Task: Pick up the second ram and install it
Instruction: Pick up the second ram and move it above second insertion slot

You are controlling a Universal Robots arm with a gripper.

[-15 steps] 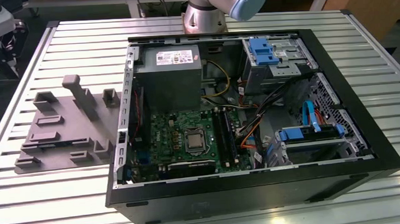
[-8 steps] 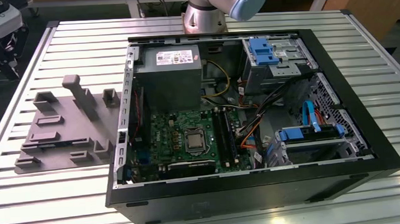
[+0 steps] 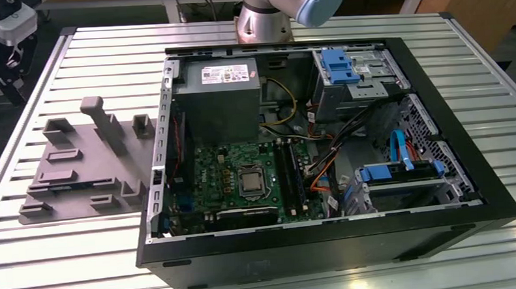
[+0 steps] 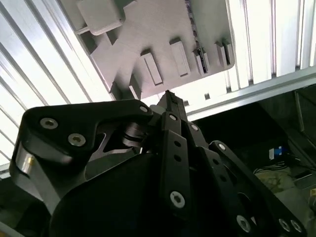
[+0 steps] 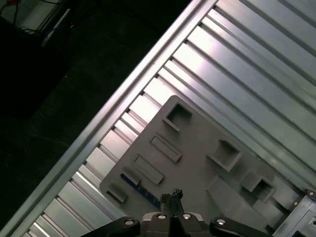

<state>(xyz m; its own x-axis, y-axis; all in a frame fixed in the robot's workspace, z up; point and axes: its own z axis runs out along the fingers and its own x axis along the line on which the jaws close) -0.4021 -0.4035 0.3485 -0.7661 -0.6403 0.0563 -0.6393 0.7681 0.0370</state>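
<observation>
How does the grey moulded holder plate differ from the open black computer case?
The grey moulded holder plate is low and flat, with small raised blocks; the open black computer case is far larger, with tall walls. The plate is one grey piece; the case holds a green motherboard, cables and blue drive bays. Both rest on the ribbed metal table.

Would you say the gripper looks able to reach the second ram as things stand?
Probably yes: the gripper hangs over the grey holder, where the second ram lies uncovered with nothing between them, though the jaws look shut.
</observation>
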